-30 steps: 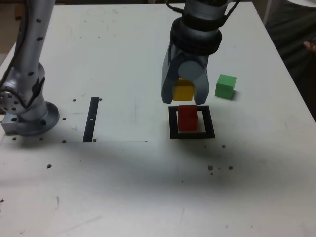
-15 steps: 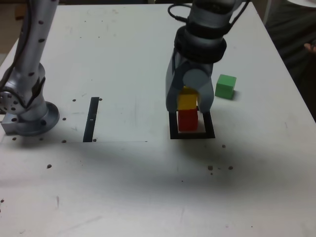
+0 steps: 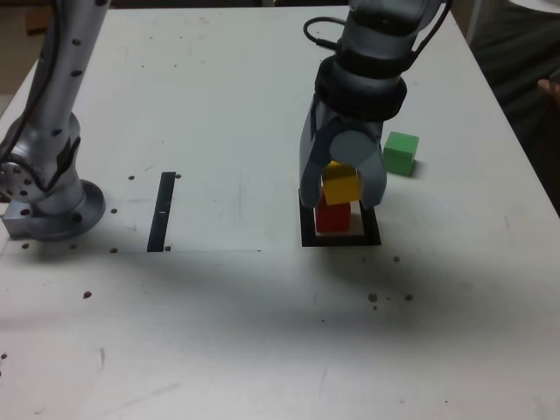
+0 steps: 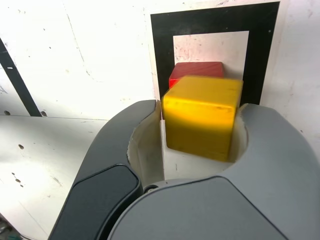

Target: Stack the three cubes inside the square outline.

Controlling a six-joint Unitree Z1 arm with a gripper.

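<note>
The red cube (image 3: 331, 218) (image 4: 195, 71) stands inside the square outline (image 3: 341, 240) (image 4: 162, 50). The yellow cube (image 3: 341, 185) (image 4: 202, 117) rests on top of it, tilted in the exterior view and blurred in the wrist view. My gripper (image 3: 341, 199) (image 4: 201, 115) hangs straight over the stack with a finger close on each side of the yellow cube. A thin gap shows beside one finger, so the jaws stand slightly open. The green cube (image 3: 400, 153) sits alone on the table, behind the outline toward the exterior view's right.
A narrow black strip (image 3: 163, 210) (image 4: 12, 75) lies on the table at the exterior view's left of the outline. The arm's base (image 3: 52, 206) stands at the far left. A person's hand (image 3: 551, 85) shows at the right edge.
The gripper came across with the yellow cube from behind the red cube onto it. The yellow cube now sits tilted, and the fingers have parted a little.
</note>
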